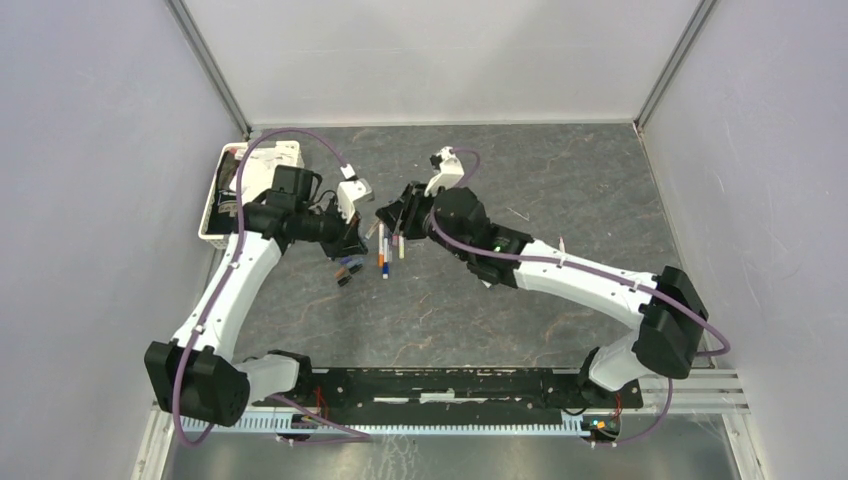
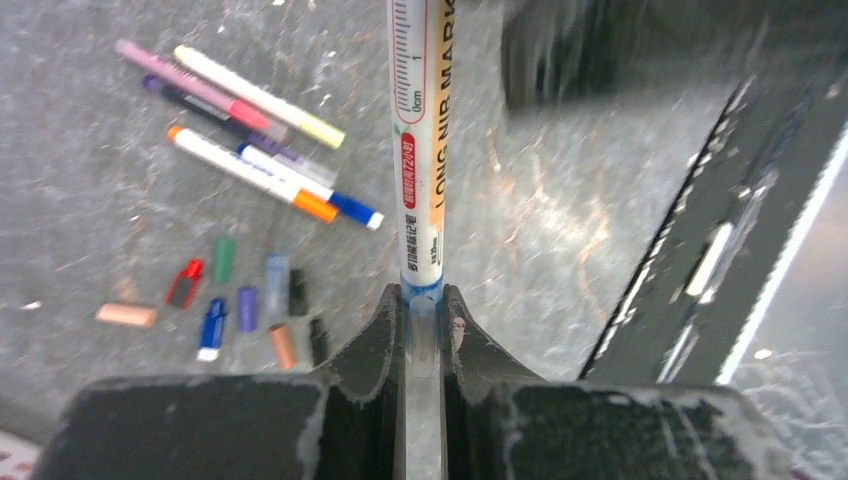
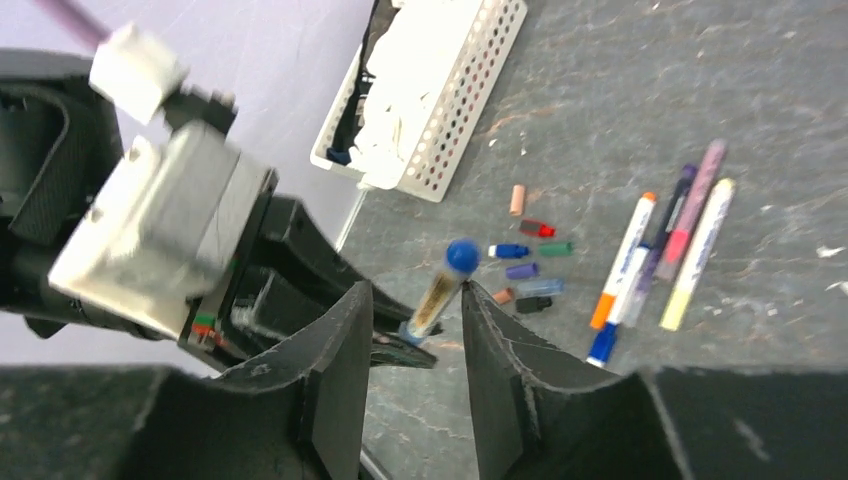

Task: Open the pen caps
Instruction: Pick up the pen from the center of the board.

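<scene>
**Left wrist view.** The left gripper (image 2: pixel 422 300) has its jaws closed narrowly on one end of a long white marker (image 2: pixel 420 150) printed with a ruler scale and black lettering. A pale blue band sits right at the fingertips (image 2: pixel 385 320). The barrel runs up out of the frame, so its far end is not shown here.

**Right wrist view.** That far end appears as a rounded blue tip. It stands just beyond the tip of the right-hand jaw of the right gripper (image 3: pixel 415 295), whose jaws are parted and hold nothing. Whether the tip is a cap cannot be told. This view also shows the left gripper from the front, clamped on the marker's lower end.

**Both wrist views.** The loose pen caps (image 2: pixel 247 308) are short plastic pieces in green, red, blue, purple, black, orange and peach. They lie scattered on the grey mottled table (image 1: pixel 560 180), just beside a row of white-barrelled pens (image 2: pixel 250 150) with coloured ends.

**Overhead view.** The caps and pens show only as small specks below the two grippers, which meet nose to nose. The jaws are too small to read here.

**Right wrist and overhead views only.** A white perforated plastic basket (image 3: pixel 470 120) of white cloth stands at the table's left edge beside the wall, well apart from the caps.
</scene>
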Robot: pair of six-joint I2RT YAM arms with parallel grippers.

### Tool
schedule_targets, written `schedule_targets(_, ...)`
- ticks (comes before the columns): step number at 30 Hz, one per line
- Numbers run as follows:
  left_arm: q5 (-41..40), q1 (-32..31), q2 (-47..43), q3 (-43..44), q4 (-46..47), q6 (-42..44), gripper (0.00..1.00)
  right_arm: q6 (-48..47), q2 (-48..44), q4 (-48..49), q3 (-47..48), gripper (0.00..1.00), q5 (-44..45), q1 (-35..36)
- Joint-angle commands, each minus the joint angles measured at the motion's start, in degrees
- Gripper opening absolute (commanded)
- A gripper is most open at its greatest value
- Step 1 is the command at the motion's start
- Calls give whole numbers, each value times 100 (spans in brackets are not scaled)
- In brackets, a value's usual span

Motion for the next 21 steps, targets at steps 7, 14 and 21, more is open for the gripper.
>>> schedule_targets(7,-1271,-65,-637,-188,-1173,3720,2,-1047,516,-1634,1293,53,-3380,-1285)
schedule_targets(14,-1637,-245,-763,-213,-1353,4498,2,-1093,1279,-1629,1426,54,-5129,-1204)
schedule_targets(21,-2041,-508,-817,-368,-1294,4753,2,-781,1599,-1165,1312,54,-5620,-945)
